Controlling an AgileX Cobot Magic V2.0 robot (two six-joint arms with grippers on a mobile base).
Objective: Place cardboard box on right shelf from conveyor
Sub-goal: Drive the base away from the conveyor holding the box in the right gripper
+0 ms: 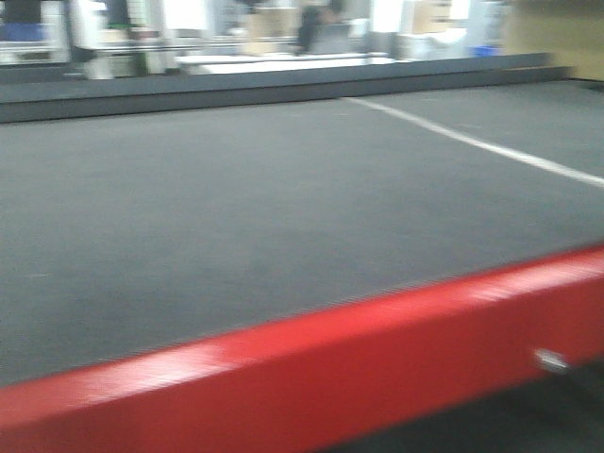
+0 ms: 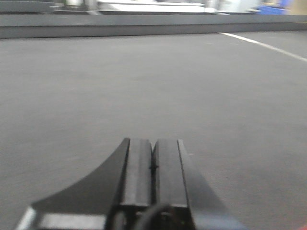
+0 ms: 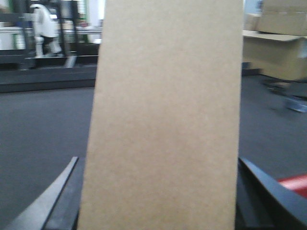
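Observation:
A plain tan cardboard box [image 3: 165, 115] fills the middle of the right wrist view, and my right gripper [image 3: 160, 191] is shut on it, one dark finger [image 3: 62, 201] against each long side. The conveyor [image 1: 264, 208] is a wide dark grey belt with a red front edge [image 1: 377, 359]; the front view shows no box on it. In the left wrist view my left gripper [image 2: 153, 148] hangs low over the belt [image 2: 144, 81], its two pads pressed together with nothing between them. The right shelf is out of view.
A white line [image 1: 472, 142] crosses the belt at the right. A low grey wall [image 1: 283, 85] runs along the belt's far side. Stacked brown cartons [image 3: 278, 43] stand at the right in the right wrist view. Blurred machines fill the background.

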